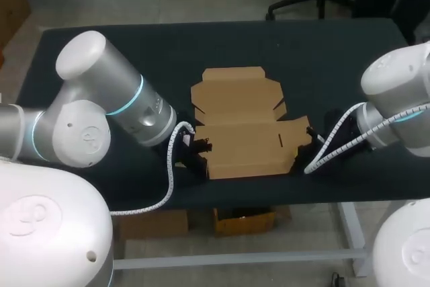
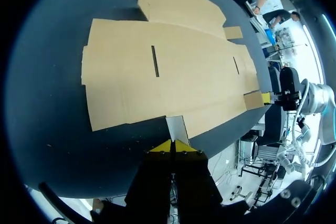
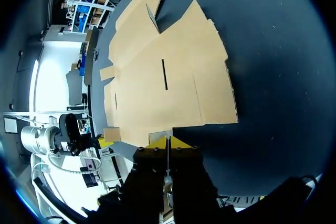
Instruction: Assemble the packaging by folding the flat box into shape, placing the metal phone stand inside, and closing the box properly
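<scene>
The dark table (image 1: 80, 52) takes up most of the head view. The left arm (image 1: 101, 99) comes in from the left side and the right arm (image 1: 396, 99) from the right. Both are bent down toward the table's near edge.

The box (image 1: 245, 132) lies flat and unfolded at the middle of the table, between the two arms. Its wide panel is on the near side. A narrower panel with notched flaps lies on the far side. Two thin slits (image 2: 155, 60) are cut into the wide panel, one toward each end.

The left gripper (image 2: 173, 148) sits low at the box's near left corner. A small tab (image 2: 177, 126) sticks out from the cardboard edge there and runs straight into the yellow tips. The fingers are pressed together on it, with only a hairline between them.

The right gripper (image 3: 167, 142) sits at the opposite near corner. Its fingers are likewise pinched tight, and a short cardboard lip (image 3: 160, 135) of the box's edge reaches in between the tips.

In each wrist view the rest of the box spreads out flat ahead of the fingers, and the other arm's gripper shows at the far corner, beside a small side flap.
</scene>
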`<state>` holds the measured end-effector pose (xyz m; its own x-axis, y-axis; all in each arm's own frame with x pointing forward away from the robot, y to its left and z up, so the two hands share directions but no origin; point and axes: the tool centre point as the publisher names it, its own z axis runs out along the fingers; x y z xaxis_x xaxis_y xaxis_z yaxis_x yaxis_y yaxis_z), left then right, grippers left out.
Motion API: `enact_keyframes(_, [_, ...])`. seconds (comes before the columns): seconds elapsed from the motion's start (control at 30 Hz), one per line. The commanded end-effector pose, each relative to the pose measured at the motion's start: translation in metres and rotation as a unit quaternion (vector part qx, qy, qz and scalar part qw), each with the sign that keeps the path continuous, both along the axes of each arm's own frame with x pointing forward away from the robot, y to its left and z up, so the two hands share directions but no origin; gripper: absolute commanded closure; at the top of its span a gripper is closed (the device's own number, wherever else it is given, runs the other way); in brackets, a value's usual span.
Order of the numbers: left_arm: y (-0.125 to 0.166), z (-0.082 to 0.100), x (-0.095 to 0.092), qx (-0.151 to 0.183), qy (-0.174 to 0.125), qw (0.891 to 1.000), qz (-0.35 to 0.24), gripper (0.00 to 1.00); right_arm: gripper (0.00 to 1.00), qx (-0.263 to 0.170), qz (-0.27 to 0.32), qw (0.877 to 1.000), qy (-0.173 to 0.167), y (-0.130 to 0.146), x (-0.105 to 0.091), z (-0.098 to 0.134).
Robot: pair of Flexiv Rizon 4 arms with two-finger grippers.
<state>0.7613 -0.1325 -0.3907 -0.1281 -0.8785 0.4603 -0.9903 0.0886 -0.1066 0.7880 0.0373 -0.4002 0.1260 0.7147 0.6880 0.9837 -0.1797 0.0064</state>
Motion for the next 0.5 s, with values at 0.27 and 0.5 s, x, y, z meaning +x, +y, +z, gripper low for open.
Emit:
enact_keyframes(0.27, [-0.0095, 0.0006, 0.0011, 0.017, -0.004, 1.000, -0.001, 1.00, 1.00, -0.005, 0.000, 1.000, 0.000, 0.0010, -0.0005, 0.0023])
enact_keyframes(0.5, [-0.0095, -0.0005, 0.0043, 0.021, -0.003, 1.000, 0.000, 1.00, 1.00, -0.005, 0.000, 1.000, 0.002, 0.0004, 0.0003, 0.0013])
